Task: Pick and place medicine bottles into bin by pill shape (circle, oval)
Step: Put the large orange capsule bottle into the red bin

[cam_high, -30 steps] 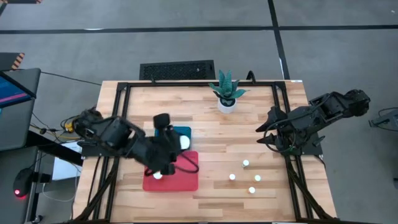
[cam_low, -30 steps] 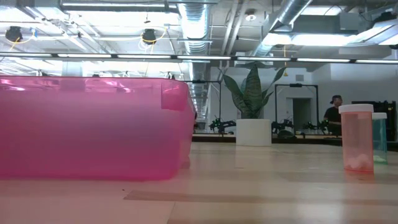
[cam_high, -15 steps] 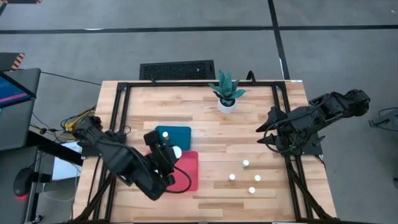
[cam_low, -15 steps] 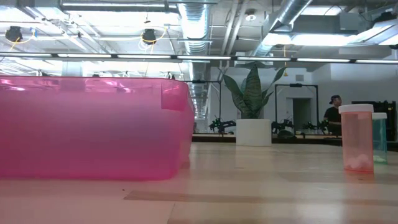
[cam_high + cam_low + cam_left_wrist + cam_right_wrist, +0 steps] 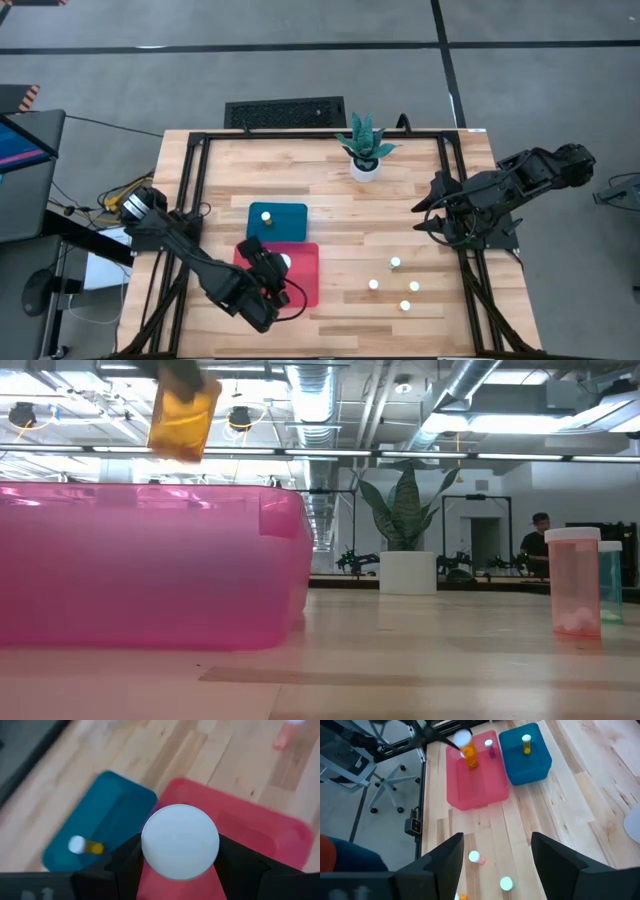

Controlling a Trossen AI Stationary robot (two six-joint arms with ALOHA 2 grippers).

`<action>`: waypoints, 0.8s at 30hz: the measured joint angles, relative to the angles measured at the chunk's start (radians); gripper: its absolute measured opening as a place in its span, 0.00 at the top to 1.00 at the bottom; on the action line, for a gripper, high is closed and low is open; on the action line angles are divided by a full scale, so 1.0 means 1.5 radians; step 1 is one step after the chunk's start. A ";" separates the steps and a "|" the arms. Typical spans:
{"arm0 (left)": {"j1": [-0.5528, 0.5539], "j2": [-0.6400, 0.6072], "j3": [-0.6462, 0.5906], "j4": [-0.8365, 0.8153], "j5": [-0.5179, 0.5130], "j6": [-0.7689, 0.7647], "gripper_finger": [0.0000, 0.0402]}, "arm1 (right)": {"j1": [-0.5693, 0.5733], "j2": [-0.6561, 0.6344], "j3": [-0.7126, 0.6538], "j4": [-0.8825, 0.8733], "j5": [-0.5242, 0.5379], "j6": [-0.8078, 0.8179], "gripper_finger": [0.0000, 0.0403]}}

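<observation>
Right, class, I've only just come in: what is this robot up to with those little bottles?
The left gripper holds an amber bottle with a white cap above the pink bin. The blue bin holds one bottle. Four bottles wait on the table; the right gripper waits open at the table's right edge.

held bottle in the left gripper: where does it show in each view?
High: held bottle, white cap, over the red bin.
Low: amber body at top left, above the bin's wall.
Left wrist: white cap at centre.
Right wrist: top, over the bin.
Shared landmark: red bin.
</observation>
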 joint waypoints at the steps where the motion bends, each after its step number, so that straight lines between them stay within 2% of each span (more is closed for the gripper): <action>1: 0.000 0.000 -0.024 0.026 0.002 -0.002 0.49 | 0.000 0.000 0.000 0.000 0.000 0.000 0.41; 6: 0.004 -0.004 -0.129 0.145 0.027 -0.036 0.49 | 0.000 0.000 0.000 0.007 0.000 0.001 0.41; 9: 0.005 -0.004 -0.174 0.180 0.030 -0.080 0.49 | 0.000 0.000 0.000 0.012 0.000 0.001 0.41; 14: 0.005 -0.004 -0.206 0.187 -0.006 -0.118 0.49 | 0.000 0.000 0.000 0.017 0.000 0.001 0.41; 24: 0.015 -0.004 -0.266 0.248 0.002 -0.133 0.49 | 0.000 0.000 0.000 0.015 0.001 0.001 0.41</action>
